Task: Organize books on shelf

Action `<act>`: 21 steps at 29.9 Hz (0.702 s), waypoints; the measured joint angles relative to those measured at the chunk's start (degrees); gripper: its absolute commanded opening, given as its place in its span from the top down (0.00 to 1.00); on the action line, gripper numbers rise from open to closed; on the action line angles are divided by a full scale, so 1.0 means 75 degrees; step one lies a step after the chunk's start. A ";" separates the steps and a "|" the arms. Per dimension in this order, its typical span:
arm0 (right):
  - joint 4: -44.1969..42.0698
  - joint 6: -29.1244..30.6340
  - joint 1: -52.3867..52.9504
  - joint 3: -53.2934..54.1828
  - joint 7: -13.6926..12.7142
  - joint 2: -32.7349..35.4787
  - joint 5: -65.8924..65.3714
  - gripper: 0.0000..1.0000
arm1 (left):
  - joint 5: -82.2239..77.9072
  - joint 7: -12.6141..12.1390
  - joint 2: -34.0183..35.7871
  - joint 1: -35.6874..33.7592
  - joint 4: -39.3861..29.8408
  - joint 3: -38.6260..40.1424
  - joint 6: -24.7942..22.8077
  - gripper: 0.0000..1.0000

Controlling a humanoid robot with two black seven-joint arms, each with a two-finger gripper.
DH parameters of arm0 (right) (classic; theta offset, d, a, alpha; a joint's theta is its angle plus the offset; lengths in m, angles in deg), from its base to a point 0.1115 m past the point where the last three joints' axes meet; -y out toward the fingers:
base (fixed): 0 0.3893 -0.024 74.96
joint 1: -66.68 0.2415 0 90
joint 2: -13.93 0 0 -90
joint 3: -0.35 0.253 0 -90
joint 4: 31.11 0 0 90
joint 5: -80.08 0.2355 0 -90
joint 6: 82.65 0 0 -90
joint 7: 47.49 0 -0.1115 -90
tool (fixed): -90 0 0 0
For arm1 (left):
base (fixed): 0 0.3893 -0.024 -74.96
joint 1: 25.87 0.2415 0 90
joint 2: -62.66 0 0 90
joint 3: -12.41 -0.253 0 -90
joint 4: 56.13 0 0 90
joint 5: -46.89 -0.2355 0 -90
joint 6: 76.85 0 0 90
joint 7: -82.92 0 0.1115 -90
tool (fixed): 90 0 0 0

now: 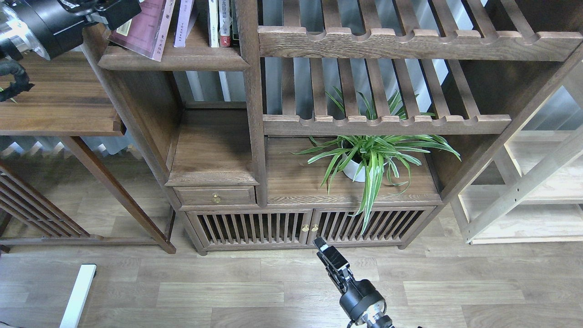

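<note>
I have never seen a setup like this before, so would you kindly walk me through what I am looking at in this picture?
This is the view from a humanoid robot's head camera, looking forward and down at a dark wooden cabinet. The black arm at top left ends in its left gripper, which is at a leaning maroon book on the narrow shelf; whether it grips the book cannot be told. Thinner books stand upright beside it. The right gripper at the bottom is over the floor, holding nothing. A potted plant sits lower down on the cabinet.
</note>
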 measured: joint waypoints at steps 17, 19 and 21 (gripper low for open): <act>0.0437 0.0000 0.0409 0.0072 -0.0064 0.0000 -0.0015 0.42 | 0.0900 0.0021 0.0076 0.1703 -0.1408 0.0704 0.0000 0.39; 0.0460 0.0000 0.0490 0.0137 -0.0064 0.0001 -0.0014 0.42 | 0.1043 0.0020 0.0075 0.1911 -0.1492 0.0745 0.0000 0.38; 0.0476 0.0000 0.0586 0.0169 -0.0064 0.0000 -0.0014 0.42 | 0.1128 0.0020 0.0074 0.2130 -0.1627 0.0784 0.0000 0.37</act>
